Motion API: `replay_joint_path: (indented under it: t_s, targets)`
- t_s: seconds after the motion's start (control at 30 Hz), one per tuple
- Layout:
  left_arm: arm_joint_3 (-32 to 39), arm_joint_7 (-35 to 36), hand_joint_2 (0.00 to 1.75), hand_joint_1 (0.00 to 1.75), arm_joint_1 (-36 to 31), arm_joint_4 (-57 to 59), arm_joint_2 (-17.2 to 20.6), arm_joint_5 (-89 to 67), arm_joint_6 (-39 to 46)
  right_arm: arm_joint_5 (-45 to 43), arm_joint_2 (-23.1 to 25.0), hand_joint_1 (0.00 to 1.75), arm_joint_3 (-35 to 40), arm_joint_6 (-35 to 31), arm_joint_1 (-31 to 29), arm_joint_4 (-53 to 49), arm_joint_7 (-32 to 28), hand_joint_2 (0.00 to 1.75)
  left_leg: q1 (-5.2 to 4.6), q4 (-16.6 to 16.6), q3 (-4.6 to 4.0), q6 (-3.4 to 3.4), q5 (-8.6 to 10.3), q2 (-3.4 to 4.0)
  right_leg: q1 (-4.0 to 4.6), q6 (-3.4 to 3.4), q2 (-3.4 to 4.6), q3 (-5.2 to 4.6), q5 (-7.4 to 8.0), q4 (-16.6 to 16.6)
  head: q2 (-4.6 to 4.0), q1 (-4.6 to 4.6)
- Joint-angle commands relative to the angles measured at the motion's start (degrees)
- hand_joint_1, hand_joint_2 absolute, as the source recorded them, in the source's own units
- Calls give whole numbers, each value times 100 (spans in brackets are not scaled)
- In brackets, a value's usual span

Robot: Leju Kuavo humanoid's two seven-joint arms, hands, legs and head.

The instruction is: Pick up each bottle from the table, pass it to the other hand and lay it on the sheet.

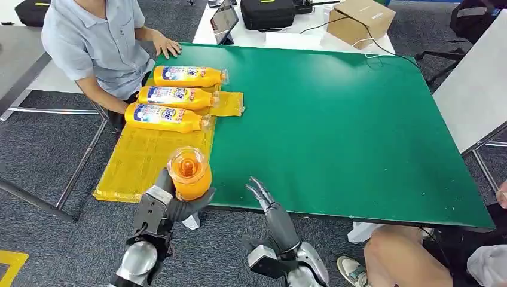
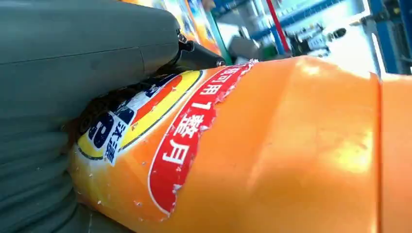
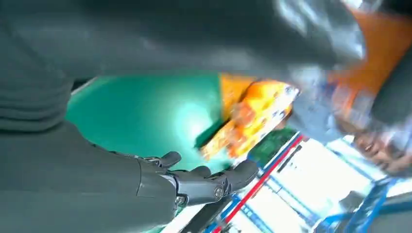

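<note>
My left hand (image 1: 170, 206) grips an orange bottle (image 1: 189, 173) upright, cap toward the camera, above the near corner of the yellow sheet (image 1: 143, 158). Its labelled orange body (image 2: 252, 150) lies against my left hand's grey cover (image 2: 73, 73) in the left wrist view. Three more orange bottles (image 1: 190, 76) (image 1: 177, 96) (image 1: 166, 116) lie side by side at the sheet's far end. My right hand (image 1: 266, 200) hovers at the table's near edge to the right of the held bottle, fingers apart and holding nothing; its dark fingers (image 3: 204, 182) show over the green table.
A green mat (image 1: 347, 125) covers the table. A person in a blue shirt (image 1: 95, 42) sits at the far left with a hand on the table edge. Another person's knee (image 1: 406, 251) is at the near right. A cardboard box (image 1: 360, 21) and black case (image 1: 269, 12) stand behind.
</note>
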Motion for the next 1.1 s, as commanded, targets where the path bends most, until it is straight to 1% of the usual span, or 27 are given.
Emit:
replay_joint_path:
  t_s: [0.03, 0.1, 0.13, 0.17, 0.23, 0.3, 0.33, 0.37, 0.43, 0.47, 0.6, 0.63, 0.7, 0.73, 0.77, 0.8, 0.83, 0.9, 0.97, 1.07, 1.1]
  targets:
    - [609, 180, 175, 175, -393, 207, 348, -947, 399, -73, -256, 0, -716, -193, 488, -590, 6, 0, 1, -4, 13, -3, -1, -10, 3, -6, -17, 18, -6, -4, 0, 0]
    - [477, 648, 175, 175, -667, 619, 375, -2057, 715, -105, -192, 0, -807, -181, 497, -601, 87, 0, 2, -5, 23, -5, -3, -16, 4, -9, -24, 29, -10, -5, 0, 0]
    - [487, 648, 175, 175, -736, 727, 331, -2085, 719, -102, -176, 0, -808, -175, 485, -594, 98, 0, 0, -4, 13, -3, 1, -20, 2, -7, -25, 20, -7, -3, 0, 0]
    - [326, 899, 175, 175, -1023, 1219, 359, -2724, 700, -88, -150, 0, -795, -117, 455, -553, 150, 0, -1, -5, 10, -2, 2, -16, 0, -6, -21, 14, -5, -3, 0, 0]
    - [271, 975, 175, 175, -1414, 1924, 237, -3022, 652, -55, -114, 0, -751, -71, 394, -483, 150, 0, -1, -7, 15, -3, 4, -23, 1, -6, -27, 23, -5, -6, 0, 0]
    - [84, 1280, 175, 175, -2009, 2985, 146, -3547, 456, -71, -32, 0, -684, 58, 299, -408, 150, 0, 0, -11, 24, -4, 7, -32, 2, -9, -39, 34, -5, -10, 0, 0]
    - [66, 1296, 175, 175, -2145, 3259, 104, -3616, 469, -68, -17, 0, -653, 83, 272, -389, 149, 0, 0, -8, 18, -2, 10, -33, 2, -6, -38, 27, -3, -7, 0, 0]
    - [-43, 1405, 175, 175, -2423, 3770, 71, -3855, 401, -67, -4, 0, -597, 155, 232, -360, 148, 0, -2, -7, 11, -1, 9, -24, -1, -4, -27, 17, 0, -5, 0, 0]
    - [-65, 1392, 175, 175, -2647, 4174, -7, -3956, 469, -72, 24, 0, -569, 161, 206, -350, 147, 0, 0, -8, 20, -3, 11, -36, 2, -6, -42, 30, -2, -6, 0, 2]
    - [-144, 1442, 175, 175, -2839, 4523, -21, -4056, 306, -78, 30, 0, -539, 200, 189, -352, 147, 0, 2, -7, 25, -4, 9, -39, 4, -8, -47, 38, -5, -6, 0, -2]
    - [-221, 1671, 175, 175, -3606, 5782, -99, -4360, 286, -109, 31, 0, -442, 326, 117, -290, 174, 0, 1, -3, 23, -1, 6, -20, 3, -5, -26, 31, -4, -1, 0, 0]
    - [-214, 1669, 175, 175, -3633, 5794, -88, -4356, 271, -109, 32, 0, -441, 327, 114, -287, 174, 0, 3, -4, 29, -1, 5, -26, 5, -7, -35, 40, -6, -3, 0, 2]
    - [-212, 1899, 175, 175, -3953, 6347, -131, -4489, 166, -142, 39, 0, -447, 334, 74, -181, 202, 0, 3, 0, 16, 0, 6, -13, 5, -4, -19, 24, -1, 0, 0, 2]
    - [-238, 1924, 175, 175, -3995, 6418, -129, -4549, 164, -150, 45, 0, -456, 320, 67, -167, 202, 0, 4, -2, 26, -2, 3, -13, 6, -6, -21, 34, -4, -1, 0, 0]
    - [-381, 2139, 175, 175, -4114, 6603, -100, -4820, 208, -165, 53, 0, -459, 325, 39, -123, 191, 0, 2, -1, 15, 0, 7, -10, 3, -3, -15, 22, 1, 0, 0, 0]
    - [-487, 2313, 175, 175, -4192, 6740, -77, -5054, 246, -175, 61, 0, -450, 347, 11, -89, 186, 0, 4, -3, 30, -3, 2, -7, 6, -7, -15, 36, -3, -2, 0, 2]
    - [-474, 2304, 175, 175, -4212, 6779, -69, -5068, 257, -180, 71, 0, -450, 352, -14, -63, 185, 0, 3, -2, 21, -2, 5, -5, 4, -5, -11, 26, 1, -1, 0, 0]
    - [-600, 2612, 175, 175, -4292, 6956, -26, -5340, 162, -186, 80, 0, -429, 376, -49, -19, 180, 0, 4, -2, 27, -3, 2, 5, 5, -7, -2, 29, 1, -1, 0, 0]
    - [-625, 2729, 175, 175, -4316, 7035, 0, -5422, 89, -187, 84, 0, -416, 388, -70, 11, 178, 0, 3, 0, 14, -1, 4, 4, 5, -4, -1, 16, 4, 0, 0, 0]
    - [-723, 2884, 175, 175, -4331, 7113, 47, -5632, -59, -178, 81, 0, -404, 384, -105, 69, 173, 0, 4, -2, 29, -3, -1, 10, 7, -7, 1, 30, -1, 0, 0, 0]
    - [-662, 2872, 175, 155, -4319, 7126, 39, -5594, -101, -180, 84, 0, -417, 369, -113, 84, 174, 0, 4, -1, 28, -2, -1, 7, 6, -6, -2, 30, -2, 0, 0, 0]
